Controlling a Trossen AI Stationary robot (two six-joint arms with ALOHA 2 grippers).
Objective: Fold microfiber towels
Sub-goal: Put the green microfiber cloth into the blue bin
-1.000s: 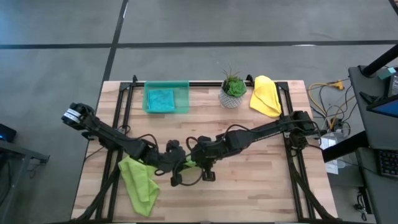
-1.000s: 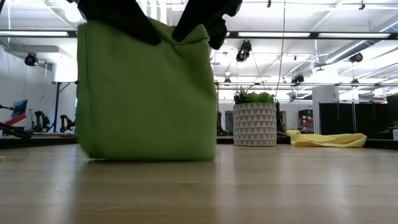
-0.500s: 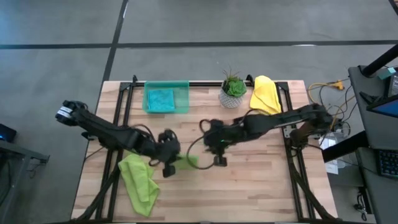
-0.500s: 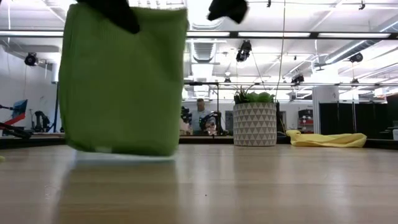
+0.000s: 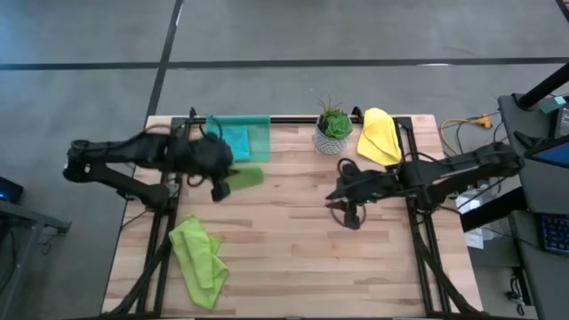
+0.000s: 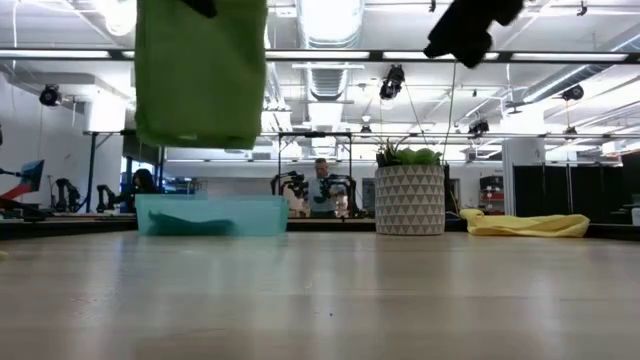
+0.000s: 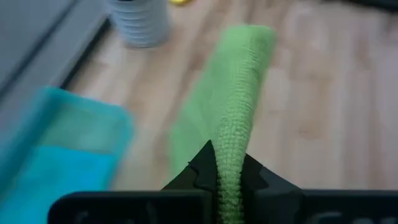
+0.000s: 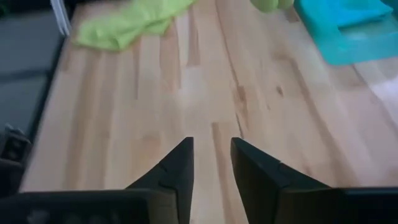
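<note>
Now the left claw (image 5: 220,185), clenched on the folded green towel (image 5: 245,176), has carried it to the tray (image 5: 259,135) (upper left); right claw (image 5: 348,213) has released, empty.

Robotics lab, ceiling light strips (image 6: 560,55), other robot rigs (image 6: 310,190) behind
</note>
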